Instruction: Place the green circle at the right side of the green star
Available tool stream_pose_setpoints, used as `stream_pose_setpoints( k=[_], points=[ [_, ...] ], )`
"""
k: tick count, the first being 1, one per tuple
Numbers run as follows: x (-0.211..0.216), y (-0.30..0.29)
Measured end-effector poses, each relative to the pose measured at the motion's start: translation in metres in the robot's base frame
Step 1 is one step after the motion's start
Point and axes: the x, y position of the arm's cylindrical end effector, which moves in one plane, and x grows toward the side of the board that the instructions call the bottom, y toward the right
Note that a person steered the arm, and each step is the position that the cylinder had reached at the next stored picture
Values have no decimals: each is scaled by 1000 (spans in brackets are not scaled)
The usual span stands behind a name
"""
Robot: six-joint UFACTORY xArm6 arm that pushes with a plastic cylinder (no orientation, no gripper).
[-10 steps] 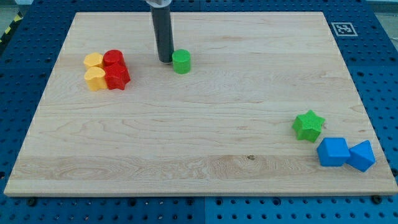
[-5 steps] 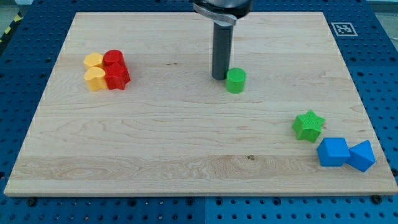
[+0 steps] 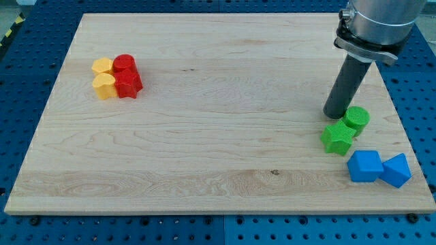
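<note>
The green circle lies near the board's right edge, touching the green star at the star's upper right. My tip rests on the board just left of the circle and just above the star, close to both. The dark rod rises from it toward the view's top right.
Two blue blocks, a cube and an angular one, sit below the star near the board's bottom right corner. Two yellow blocks and two red blocks cluster at the upper left. A fiducial tag marks the top right corner.
My tip has pushed the green circle from the board's upper middle down and to the right, until it sits against the green star. The other blocks have not moved.
</note>
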Motion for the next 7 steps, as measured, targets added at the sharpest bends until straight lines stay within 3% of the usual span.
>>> stream_pose_setpoints(
  k=[5,7],
  points=[
    [7,115],
    [13,119]
  ],
)
